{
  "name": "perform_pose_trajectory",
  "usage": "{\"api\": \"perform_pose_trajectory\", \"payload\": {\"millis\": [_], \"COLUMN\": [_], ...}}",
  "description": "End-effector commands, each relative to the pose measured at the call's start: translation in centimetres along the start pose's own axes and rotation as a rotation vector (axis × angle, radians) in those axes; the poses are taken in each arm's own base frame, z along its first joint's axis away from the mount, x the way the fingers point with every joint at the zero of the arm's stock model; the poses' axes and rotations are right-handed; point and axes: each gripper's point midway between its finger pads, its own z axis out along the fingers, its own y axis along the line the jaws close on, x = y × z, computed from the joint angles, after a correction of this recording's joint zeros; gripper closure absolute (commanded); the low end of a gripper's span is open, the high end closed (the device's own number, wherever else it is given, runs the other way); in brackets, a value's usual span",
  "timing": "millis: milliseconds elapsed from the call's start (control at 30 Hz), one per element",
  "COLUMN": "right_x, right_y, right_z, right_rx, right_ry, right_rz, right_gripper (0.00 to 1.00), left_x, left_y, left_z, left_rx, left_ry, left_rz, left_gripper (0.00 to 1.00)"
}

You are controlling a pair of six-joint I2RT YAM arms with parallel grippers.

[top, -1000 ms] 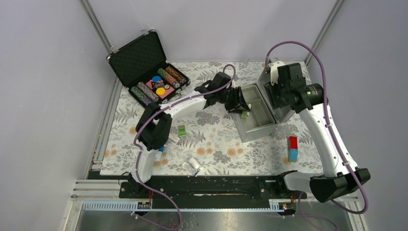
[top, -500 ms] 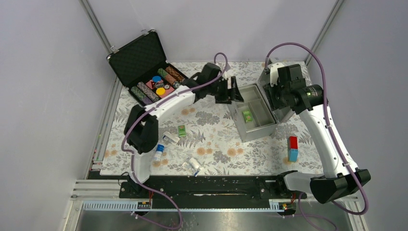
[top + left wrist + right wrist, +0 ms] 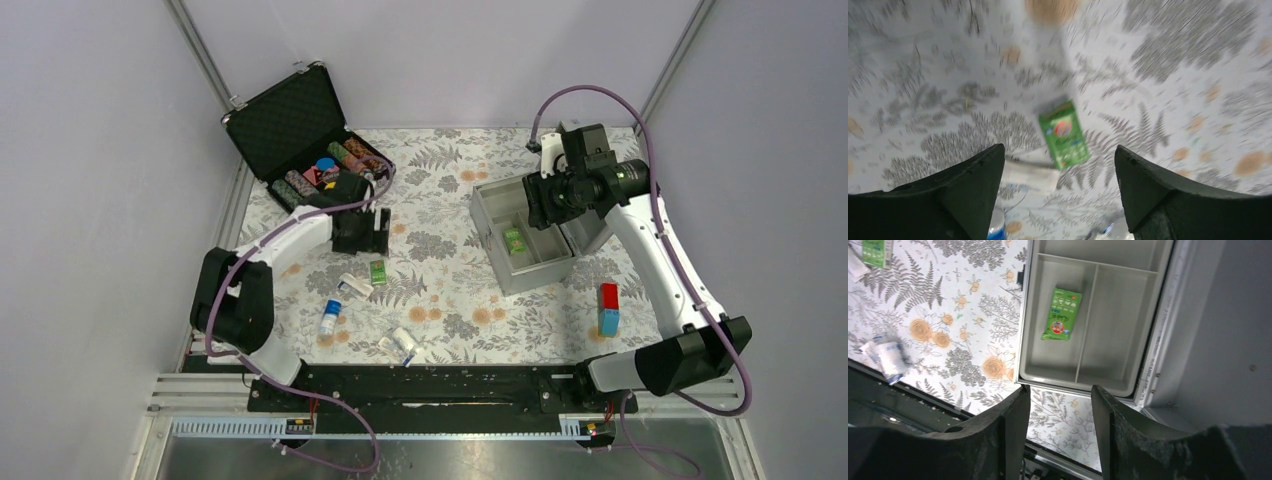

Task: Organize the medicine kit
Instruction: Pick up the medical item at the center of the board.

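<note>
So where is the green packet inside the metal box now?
Top view, right of centre: the green packet lies in the medicine kit, in the compartment farther from its raised lid.

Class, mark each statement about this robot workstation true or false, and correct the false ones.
1. A green packet lies inside the medicine kit. True.
2. The left gripper holds a green packet. False: its jaws are open and empty; a second green packet lies on the tablecloth beneath it.
3. The kit's lid is shut. False: it stands open.
4. A red and blue box stands on the tablecloth, outside the kit. True.
</note>
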Motion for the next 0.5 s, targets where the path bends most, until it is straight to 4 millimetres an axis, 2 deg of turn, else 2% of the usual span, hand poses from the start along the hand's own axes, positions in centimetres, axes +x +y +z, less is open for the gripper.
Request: {"api": "perform_pose_trajectory", "payload": {"millis": [0, 133, 233, 467], "right_x": [-1.5, -2.3, -2.6, -1.0], "right_y": [1.6, 2.0, 2.0, 1.7], "right_z": [-0.1, 0.1, 0.1, -0.5], "right_rx": [-0.090, -0.114, -0.117, -0.089], "right_ry": [-0.028, -0.031, -0.036, -0.029], "right_rz": [0.053, 0.068, 0.071, 0.058], "right_gripper": [0.44, 0.44, 0.44, 0.44], "left_x": [1.1, 3.0, 3.4, 5.0], "left_y": [1.1, 1.8, 1.7, -0.9], "left_z": [-0.4, 0.7, 1.2, 2.9], "left_rx": [-0.056, -0.073, -0.080, 0.011], "left_ry": [-0.033, 0.024, 0.040, 0.119], "left_rz": [0.073, 0.066, 0.066, 0.125], "left_gripper": [0.18, 0.18, 0.19, 0.33]}}
